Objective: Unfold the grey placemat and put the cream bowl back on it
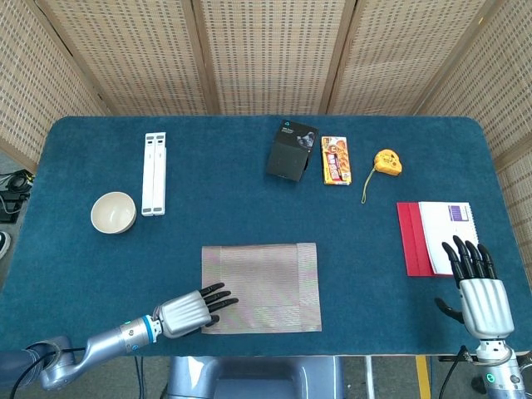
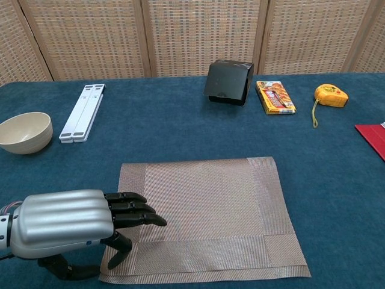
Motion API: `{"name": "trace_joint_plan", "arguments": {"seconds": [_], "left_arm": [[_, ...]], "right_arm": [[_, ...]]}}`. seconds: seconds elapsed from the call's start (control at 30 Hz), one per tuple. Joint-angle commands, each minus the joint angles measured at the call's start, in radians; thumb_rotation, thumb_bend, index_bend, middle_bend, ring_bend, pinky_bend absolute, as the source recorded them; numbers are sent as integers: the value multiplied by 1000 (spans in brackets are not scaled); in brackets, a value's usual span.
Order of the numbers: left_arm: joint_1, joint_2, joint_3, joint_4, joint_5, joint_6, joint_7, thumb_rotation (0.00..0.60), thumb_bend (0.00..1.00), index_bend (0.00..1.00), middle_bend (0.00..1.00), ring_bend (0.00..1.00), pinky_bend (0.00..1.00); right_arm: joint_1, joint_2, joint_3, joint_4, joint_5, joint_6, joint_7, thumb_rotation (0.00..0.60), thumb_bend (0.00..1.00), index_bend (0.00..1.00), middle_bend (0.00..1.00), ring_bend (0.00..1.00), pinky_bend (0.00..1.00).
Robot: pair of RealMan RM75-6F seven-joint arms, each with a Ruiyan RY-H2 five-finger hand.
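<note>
My left hand [image 1: 189, 310] lies low at the near-left corner of the grey placemat [image 1: 262, 287], fingers [image 2: 129, 208] stretched out nearly flat and close together, tips resting over the mat's left border, thumb tucked below at the mat's edge. I cannot tell whether the thumb pinches the fabric. The mat lies flat on the blue table [image 1: 249, 208], near its front edge; in the chest view a fold line runs across its near portion.

My right hand [image 1: 478, 287] is well apart at the near-right edge of the table, held level, fingers extended and slightly spread, holding nothing. Its fingertips stand just in front of a white notebook [image 1: 447, 226] that lies on a red folder [image 1: 411, 238].

The cream bowl [image 1: 113, 212] sits upright on the table at the far left, well clear of the mat, just beside a white folded stand [image 1: 154, 173].

Along the back: a black box [image 1: 291, 150], a red snack packet [image 1: 336, 160] beside it, then a yellow tape measure [image 1: 387, 162].
</note>
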Motion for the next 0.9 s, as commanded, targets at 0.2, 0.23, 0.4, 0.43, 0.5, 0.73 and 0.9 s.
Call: {"name": "trace_joint_plan", "arguments": {"seconds": [0.2,0.23,0.4,0.43,0.5,0.73,0.9], "left_arm": [[-2,-3,-2,-5,-16,-2,11,600,458,546,0,0,0],[-3,-3,-2,-6,-17,-1,10,600,469,553,0,0,0],[-4,-3,-6,-9,-20,10,15,600,478,555,0,0,0],[-5,-3,-6,-10,-21,10,15,600,479,558,0,0,0],[-6,-3,-9,-12,-25,9,18,600,487,572,0,0,0],[-5,-15,-18,-10,-40,12,27,600,512,724,0,0,0],[-4,-22,-20,-9,-45,19,23,600,532,758,0,0,0]], "right_arm": [[-1,3,-2,-4,-5,3,4,600,0,33,0,0,0],[-2,3,-3,-4,-5,4,4,600,0,33,0,0,0],[-3,3,-3,-5,-8,8,2,600,0,33,0,0,0],[-3,3,-3,-5,-8,8,3,600,0,33,0,0,0],[-3,4,-3,-5,-8,8,3,600,0,32,0,0,0],[-3,4,-3,-5,-11,11,6,600,0,33,0,0,0],[-4,4,-4,-6,-14,13,6,600,0,32,0,0,0]]}}
